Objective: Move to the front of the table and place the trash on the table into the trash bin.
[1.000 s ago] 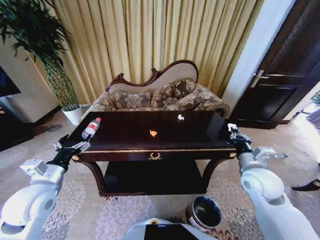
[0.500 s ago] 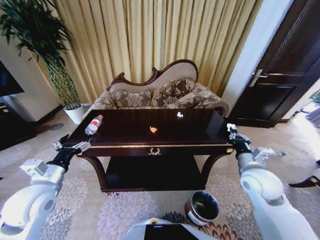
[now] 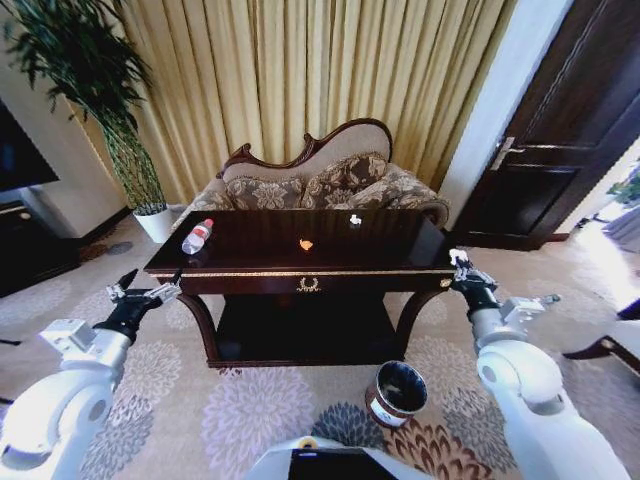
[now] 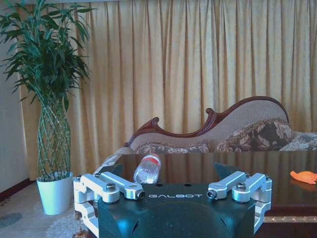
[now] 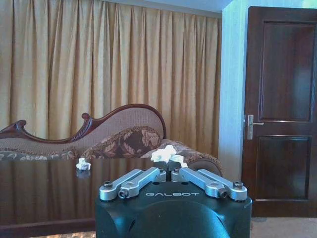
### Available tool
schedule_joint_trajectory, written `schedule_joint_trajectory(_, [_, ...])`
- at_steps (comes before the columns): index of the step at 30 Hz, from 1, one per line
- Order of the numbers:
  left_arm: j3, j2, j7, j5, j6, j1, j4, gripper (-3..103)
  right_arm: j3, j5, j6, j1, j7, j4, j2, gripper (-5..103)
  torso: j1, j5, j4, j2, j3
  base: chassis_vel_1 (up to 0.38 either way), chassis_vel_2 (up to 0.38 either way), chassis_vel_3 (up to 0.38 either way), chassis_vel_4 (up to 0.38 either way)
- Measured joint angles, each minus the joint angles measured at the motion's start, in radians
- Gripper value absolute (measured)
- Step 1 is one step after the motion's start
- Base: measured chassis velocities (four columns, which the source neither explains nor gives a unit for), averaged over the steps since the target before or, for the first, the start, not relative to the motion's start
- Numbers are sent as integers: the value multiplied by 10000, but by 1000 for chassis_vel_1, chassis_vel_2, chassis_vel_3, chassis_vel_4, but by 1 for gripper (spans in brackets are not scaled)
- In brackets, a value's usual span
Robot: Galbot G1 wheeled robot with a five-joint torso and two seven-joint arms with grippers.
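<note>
Crumpled white scrap (image 5: 167, 153) sits clenched in the right claw (image 5: 171, 172) for binning; left claw (image 4: 173, 187) hangs released beside the table (image 3: 300, 282).

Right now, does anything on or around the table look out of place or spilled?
The bottle lies on its side at the table's left end. An orange scrap and a white scrap sit mid-table. The right gripper is pinched on a crumpled white scrap. No spill; the trash bin stands upright.

Gold pleated curtains (image 3: 300, 80) cover the back wall behind a carved sofa (image 3: 320, 180) with patterned cushions. A potted plant (image 3: 110, 110) stands at one corner, a dark wooden door (image 3: 560, 130) at the other. Floral carpet (image 3: 250, 410) covers the floor.
</note>
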Motion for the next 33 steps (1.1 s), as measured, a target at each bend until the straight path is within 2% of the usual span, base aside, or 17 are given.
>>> schedule_joint_trajectory(9, [2, -13, -16, 8, -72, -16, 56, 100, -216, -254, 97, -24, -21, -182, 101, 0, -1, -1, 0, 1, 0, 145, -151, -144, 147])
schedule_joint_trajectory(17, [8, -26, -15, 6, -127, -17, 60, 100, -858, -1069, 283, -142, -589, -986, 486, 0, -4, -1, 0, 3, -2, 62, -58, -63, 52])
schedule_joint_trajectory(19, [0, -45, -13, 5, -147, 12, 60, 100, -1130, -1644, 541, -152, -871, -1598, 694, 0, 0, 0, 1, 0, 1, 0, 0, 0, 0])
schedule_joint_trajectory(23, [-40, -60, -9, 6, -191, 35, 62, 100, -1402, -2136, 868, -34, -1139, -2553, 1016, 0, 4, 0, -1, -4, 3, 0, 0, 0, 0])
schedule_joint_trajectory(29, [-84, -127, 2, 13, -304, 77, 115, 100, -1614, -2186, 982, 194, -1442, -3724, 1521, 0, 1, 0, 1, -2, 0, 0, 0, 0, 0])
schedule_joint_trajectory(33, [-92, -155, 14, 75, -343, 126, 183, 100, -1698, -2451, 1303, 367, -1679, -5072, 1981, 0, 0, -1, 0, -1, 0, 0, 0, 0, 0])
